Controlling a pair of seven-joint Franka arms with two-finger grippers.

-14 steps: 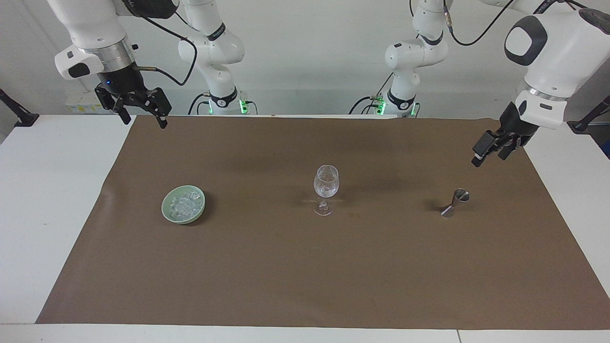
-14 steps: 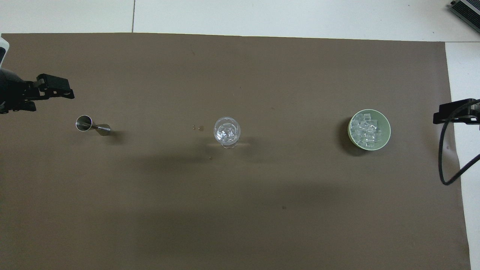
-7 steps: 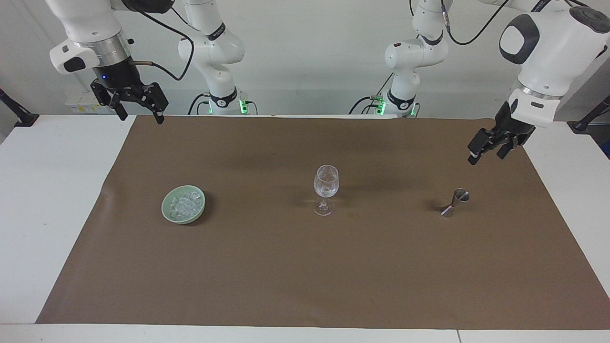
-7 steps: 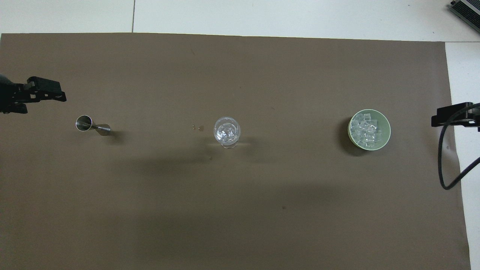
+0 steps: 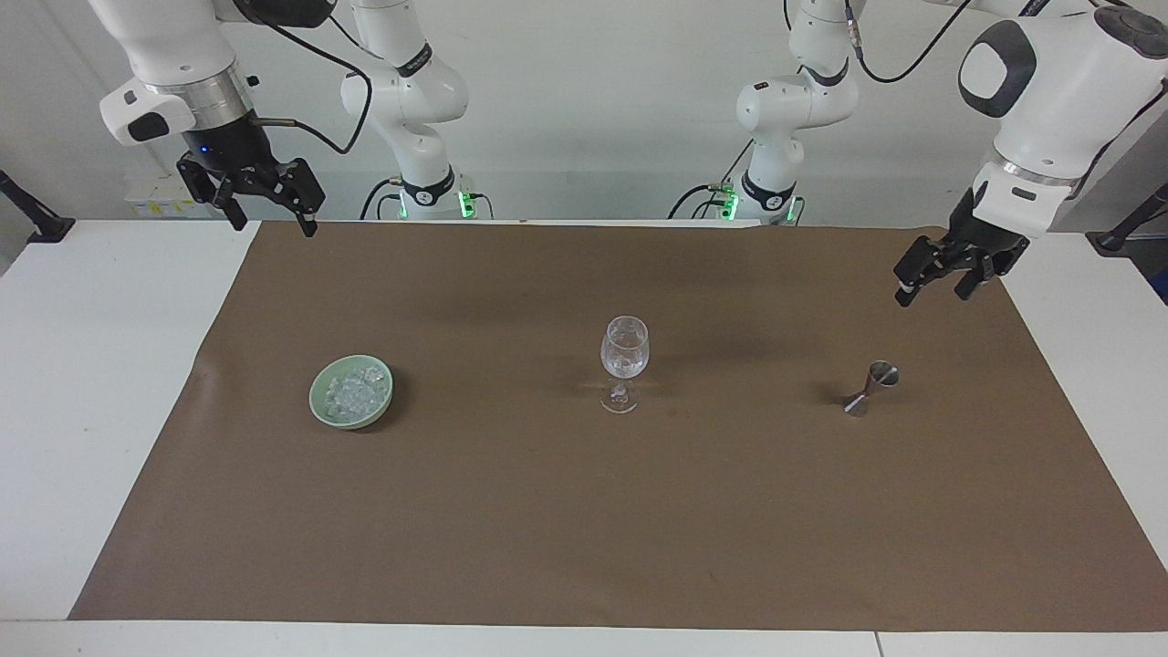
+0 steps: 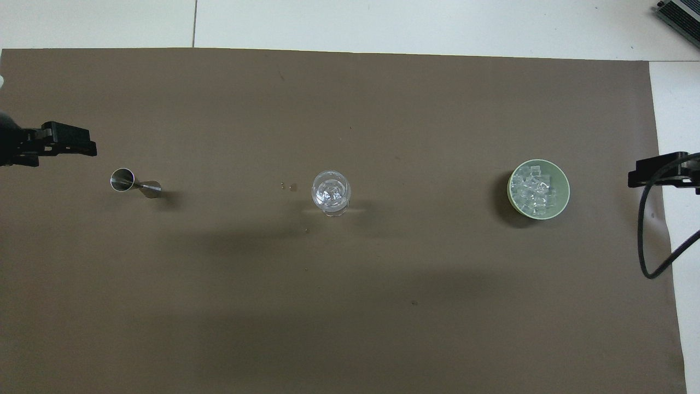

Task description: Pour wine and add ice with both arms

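- The jigger (image 5: 871, 388) stands upright on the brown mat (image 5: 584, 547) at the left arm's end, with an open cup facing up.
- The left gripper (image 5: 933, 285) hangs in the air over the mat's edge, near the jigger, fingers spread wide and empty; it is the arm closer to it.
- The ice (image 5: 356, 392), small glassy cubes, is heaped in the pale green bowl (image 5: 321, 401) at the right arm's end.
- The right gripper (image 5: 270, 217) hangs over the mat's corner by the robots, well apart from the bowl, fingers wide and empty.
- The glass (image 5: 624, 351), clear and stemmed, stands upright between jigger and bowl; it seems to hold ice already.
- The jigger is polished steel, an hourglass shape; I judge it slippery.
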